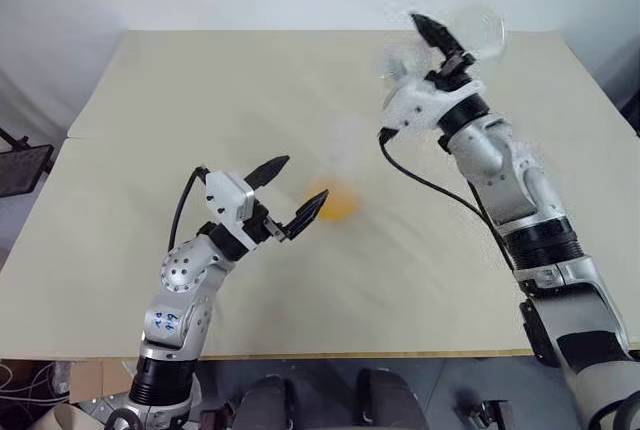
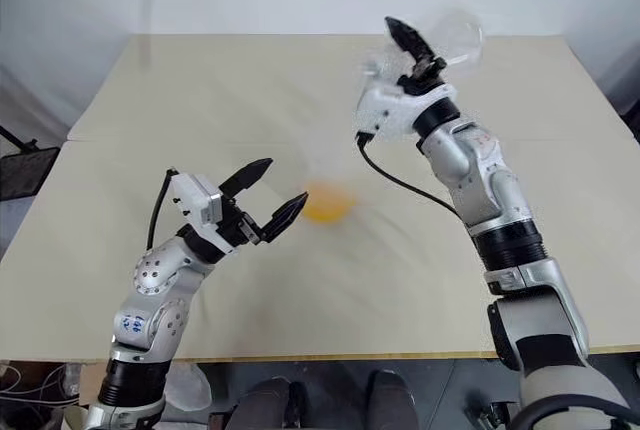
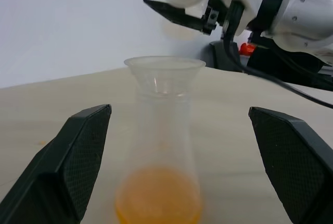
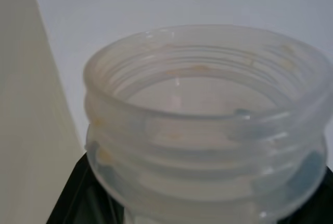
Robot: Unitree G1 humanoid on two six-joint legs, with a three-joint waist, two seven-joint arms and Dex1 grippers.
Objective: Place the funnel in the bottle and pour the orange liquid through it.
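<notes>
Bottle [image 4: 208,125], whitish translucent plastic with a ribbed threaded neck and round mouth, is up at upper right, clamped in the right gripper [image 1: 447,50]. Centre frame, a clear flared-lip flask [image 3: 164,146] stands on the smooth beige table [image 1: 150,90], orange liquid [image 3: 157,195] pooled inside, between the left gripper's [image 1: 290,195] wide-spread textured black fingers [image 3: 73,156].
</notes>
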